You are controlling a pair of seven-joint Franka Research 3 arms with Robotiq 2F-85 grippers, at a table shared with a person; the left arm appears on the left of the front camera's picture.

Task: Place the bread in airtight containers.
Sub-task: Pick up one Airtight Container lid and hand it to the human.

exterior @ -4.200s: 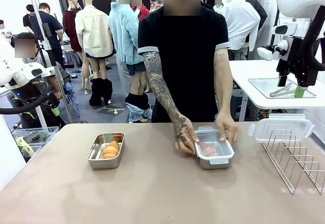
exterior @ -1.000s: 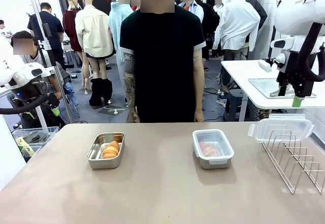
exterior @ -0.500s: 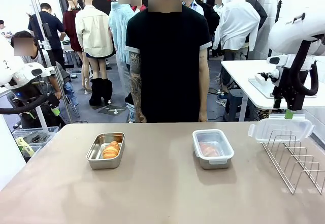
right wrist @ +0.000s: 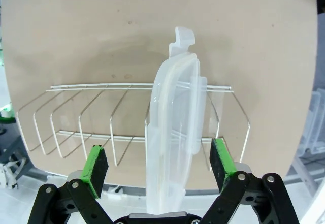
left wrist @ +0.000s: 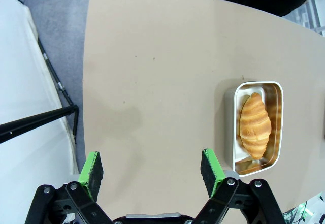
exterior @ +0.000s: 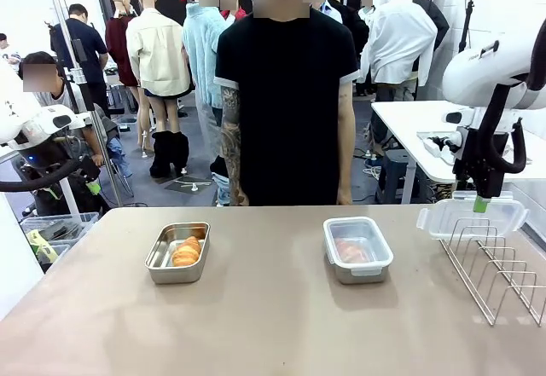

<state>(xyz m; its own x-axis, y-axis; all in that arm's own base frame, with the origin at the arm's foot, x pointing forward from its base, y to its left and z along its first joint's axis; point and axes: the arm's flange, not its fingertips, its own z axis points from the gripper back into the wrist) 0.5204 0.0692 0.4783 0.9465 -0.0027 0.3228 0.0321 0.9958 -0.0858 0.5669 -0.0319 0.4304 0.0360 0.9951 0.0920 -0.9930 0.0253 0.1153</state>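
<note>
Right hand (right wrist: 158,158), jaws spread, straddles the clear plastic snap-on lid (right wrist: 173,132) standing in the wire rack (right wrist: 76,117). Close squarely on its rim (apparently centred). One golden croissant (exterior: 186,251) lies in the uncovered steel pan (exterior: 177,252) on the desk (exterior: 273,325).

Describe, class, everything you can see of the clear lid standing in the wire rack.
The lid is clear, slightly milky plastic, rectangular with rounded corners, a raised rim and snap tabs at its ends. It stands on edge in a slot near one end of the wire rack, near the table's right corner. The right end effector is open, one green pad on each side of the lid, apparently not yet touching it.
</note>
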